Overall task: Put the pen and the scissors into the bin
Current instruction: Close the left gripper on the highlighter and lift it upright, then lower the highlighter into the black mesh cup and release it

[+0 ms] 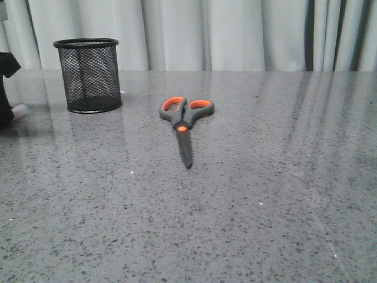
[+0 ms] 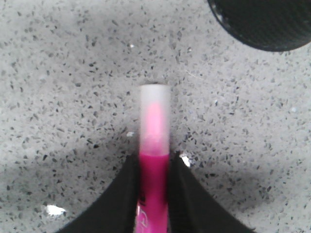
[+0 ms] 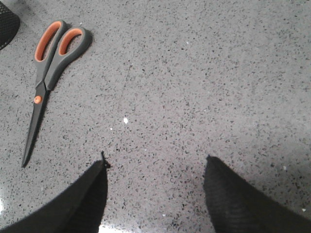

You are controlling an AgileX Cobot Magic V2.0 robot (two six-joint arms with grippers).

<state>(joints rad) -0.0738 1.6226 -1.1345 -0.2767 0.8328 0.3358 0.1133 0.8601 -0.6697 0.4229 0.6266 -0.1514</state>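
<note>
My left gripper [image 2: 154,162] is shut on the magenta pen [image 2: 154,145], whose whitish cap sticks out past the fingertips above the table. In the front view only a dark part of the left arm [image 1: 5,88] and the pen's pale tip [image 1: 19,109] show at the left edge, left of the black mesh bin [image 1: 88,75]. The bin's base shows in the left wrist view [image 2: 262,22]. The scissors [image 1: 184,121] lie flat mid-table, handles toward the back; they also show in the right wrist view [image 3: 48,77]. My right gripper [image 3: 155,162] is open and empty, off to one side of the scissors.
The speckled grey table [image 1: 265,194] stretches wide around the scissors. A pale curtain [image 1: 235,32] hangs behind the table's far edge.
</note>
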